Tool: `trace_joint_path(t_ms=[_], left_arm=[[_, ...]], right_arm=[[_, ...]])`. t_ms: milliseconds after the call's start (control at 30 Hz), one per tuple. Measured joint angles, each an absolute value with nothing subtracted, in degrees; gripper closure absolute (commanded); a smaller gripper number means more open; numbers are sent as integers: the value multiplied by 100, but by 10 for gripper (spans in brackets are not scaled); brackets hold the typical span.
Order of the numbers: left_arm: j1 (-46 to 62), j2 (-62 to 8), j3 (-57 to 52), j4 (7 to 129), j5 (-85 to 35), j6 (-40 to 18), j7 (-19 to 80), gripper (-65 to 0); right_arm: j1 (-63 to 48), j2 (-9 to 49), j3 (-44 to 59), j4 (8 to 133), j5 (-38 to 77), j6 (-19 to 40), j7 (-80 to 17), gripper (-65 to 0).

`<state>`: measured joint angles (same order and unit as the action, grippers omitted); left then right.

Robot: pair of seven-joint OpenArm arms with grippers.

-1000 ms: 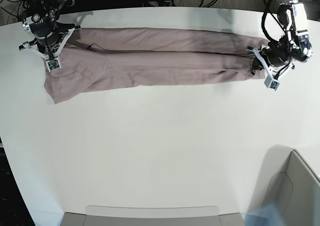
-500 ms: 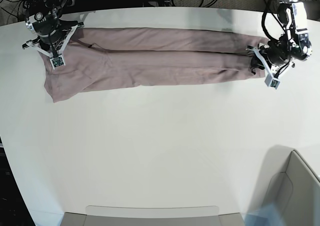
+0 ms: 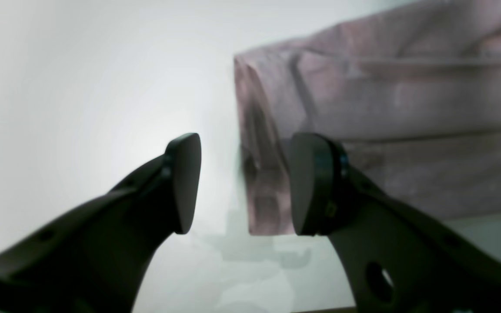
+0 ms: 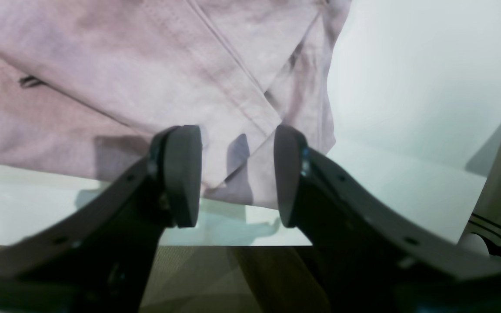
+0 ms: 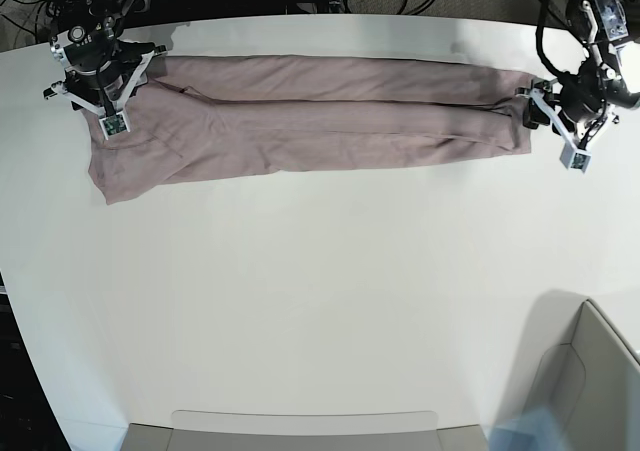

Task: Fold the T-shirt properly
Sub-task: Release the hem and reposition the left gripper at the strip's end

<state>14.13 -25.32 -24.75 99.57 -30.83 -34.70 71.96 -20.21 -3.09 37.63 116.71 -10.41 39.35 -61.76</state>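
Observation:
The mauve-pink T-shirt point(image 5: 320, 121) lies flat, drawn out into a long folded band along the far side of the white table point(image 5: 320, 301). My left gripper point(image 5: 540, 119) hovers at the band's right end. In the left wrist view the gripper point(image 3: 244, 187) is open, one finger point(image 3: 311, 182) over the cloth edge point(image 3: 385, 108) and the other over bare table. My right gripper point(image 5: 100, 83) is over the band's left end. In the right wrist view it point(image 4: 236, 178) is open and empty above a hemmed corner of the shirt point(image 4: 124, 65).
A grey bin point(image 5: 590, 371) stands at the near right corner. A flat grey tray point(image 5: 300, 429) lies at the near edge. Cables and dark stands run behind the table's far edge, close to both arms.
My left gripper has pulled back to the right, off the shirt's end, which now lies flatter. My right gripper has shifted slightly. The shirt has hardly moved.

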Motion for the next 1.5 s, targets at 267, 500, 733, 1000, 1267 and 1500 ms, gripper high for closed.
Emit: trace_joint_path(t_ms=[267, 500, 733, 1000, 1267, 1500], left_arm=[[1382, -2121, -3352, 9946, -3035, -4005, 7629, -339], [923, -2126, -3385, 9043, -3089, -3992, 7666, -339], [996, -2141, -3568, 8646, -3024, -3994, 7710, -339], [672, -2137, -3752, 8641, -3068, -3997, 7999, -339], [574, -2012, -4005, 9522, -3094, -3992, 7953, -338], [845, -1673, -3948, 9953, -3087, -3994, 7977, -338]], right_arm=[[-2034, -285, 3599, 11671, -1050, 3935, -6173, -272], [-2036, -257, 3570, 11666, -1048, 3935, -6193, -272], [-2067, -255, 3437, 11666, -1066, 3935, -6195, -272], [-2032, -252, 3437, 11662, -1048, 3935, -6178, -272], [-2032, -252, 3437, 11662, -1046, 3935, -6178, -272], [-2021, -246, 3433, 11662, -1046, 3935, -6178, -272]])
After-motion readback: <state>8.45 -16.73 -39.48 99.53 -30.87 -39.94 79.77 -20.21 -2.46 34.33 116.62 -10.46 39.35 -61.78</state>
